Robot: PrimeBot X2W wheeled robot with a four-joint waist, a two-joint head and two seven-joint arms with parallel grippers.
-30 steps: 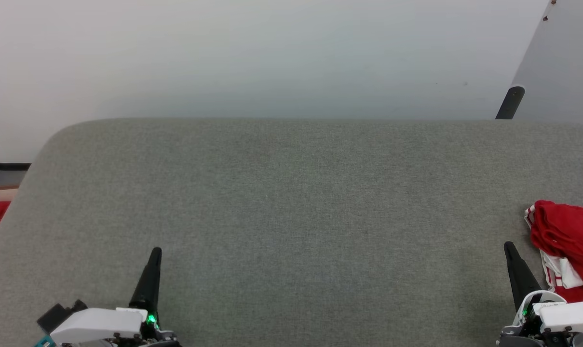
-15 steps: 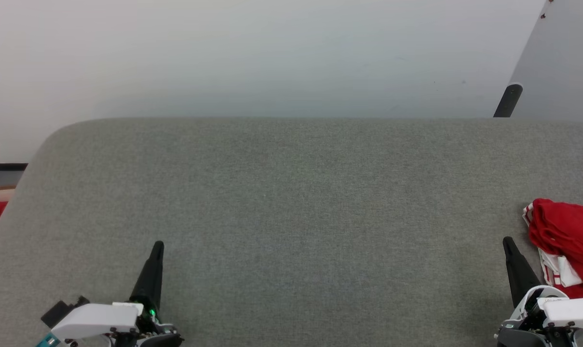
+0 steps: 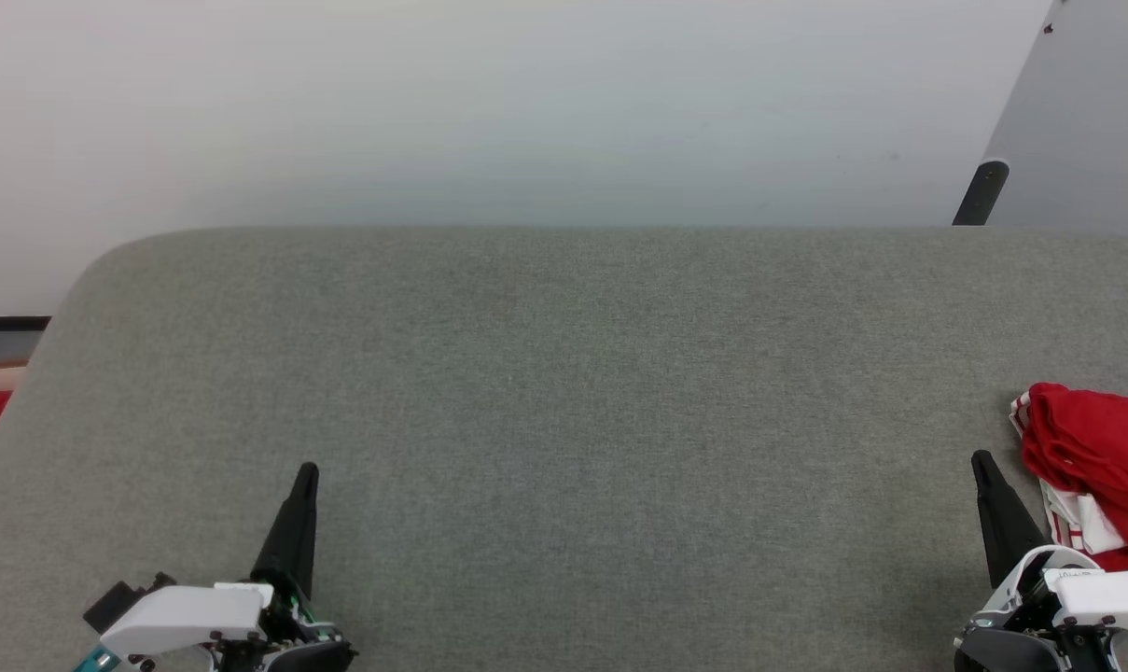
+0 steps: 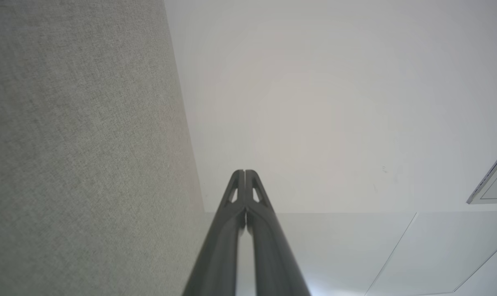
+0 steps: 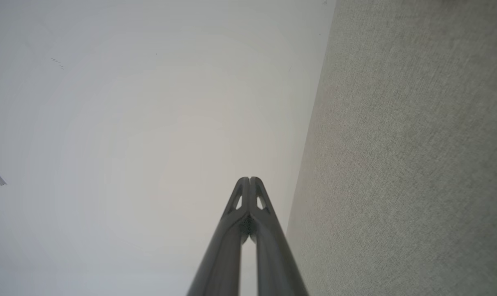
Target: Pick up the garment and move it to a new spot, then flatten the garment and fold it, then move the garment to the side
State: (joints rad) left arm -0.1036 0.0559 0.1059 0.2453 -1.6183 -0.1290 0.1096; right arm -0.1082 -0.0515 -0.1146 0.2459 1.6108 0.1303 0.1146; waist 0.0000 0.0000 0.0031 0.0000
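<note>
Left gripper (image 3: 306, 471) — fingers pressed together, nothing held — sits above the grey surface (image 3: 564, 373). Right gripper (image 3: 980, 459): fingers also closed, empty. The garment (image 3: 1091, 439) lies folded just beside the right gripper, on its right.

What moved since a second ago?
The left gripper and the right gripper, both shut, crept slightly forward over the grey fabric surface. Nothing was grabbed or let go. The folded red jersey shirt with white trim stayed put at the right edge; only the camera turned a little.
</note>
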